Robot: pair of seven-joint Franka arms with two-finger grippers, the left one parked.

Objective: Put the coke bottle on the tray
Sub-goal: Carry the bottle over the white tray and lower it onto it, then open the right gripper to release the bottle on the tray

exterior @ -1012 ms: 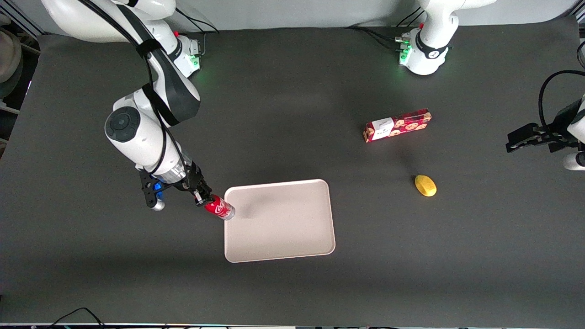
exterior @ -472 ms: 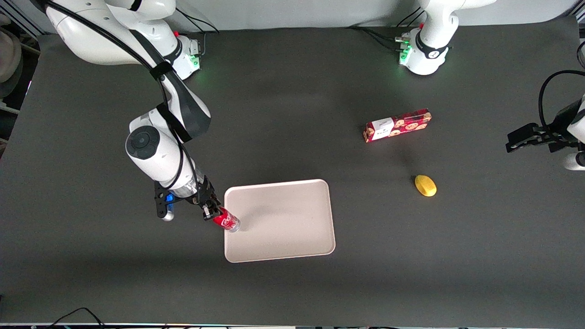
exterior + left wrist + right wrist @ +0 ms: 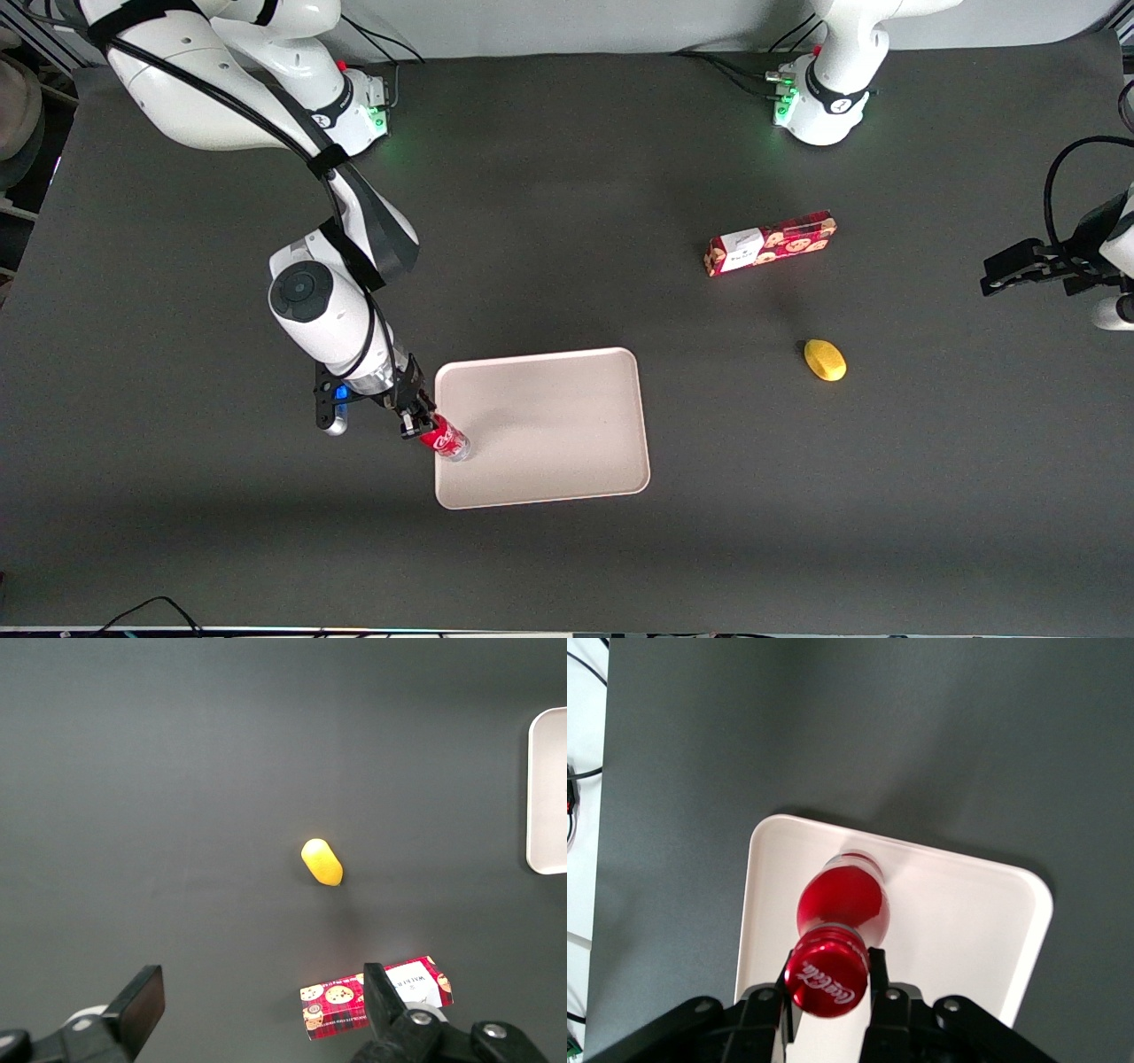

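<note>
The small red coke bottle (image 3: 443,439) (image 3: 842,908) hangs tilted in my right gripper (image 3: 415,424) (image 3: 829,979), whose fingers (image 3: 876,970) are shut on its neck just below the red cap. Its silvery base points down over the pale pinkish-beige tray (image 3: 549,434) (image 3: 957,930), just inside the tray's edge nearest the working arm. In the right wrist view the bottle stands above the tray's floor close to that rim. Whether the base touches the tray, I cannot tell.
A red cookie-patterned box (image 3: 769,243) (image 3: 376,997) lies toward the parked arm's end of the table. A yellow lemon-like object (image 3: 825,360) (image 3: 322,862) lies nearer the front camera than the box. Dark table mat surrounds the tray.
My gripper has carried the coke bottle sideways and nearer the front camera, from beside the tray's corner to just over the tray's rim. The tray, box and yellow object have not moved.
</note>
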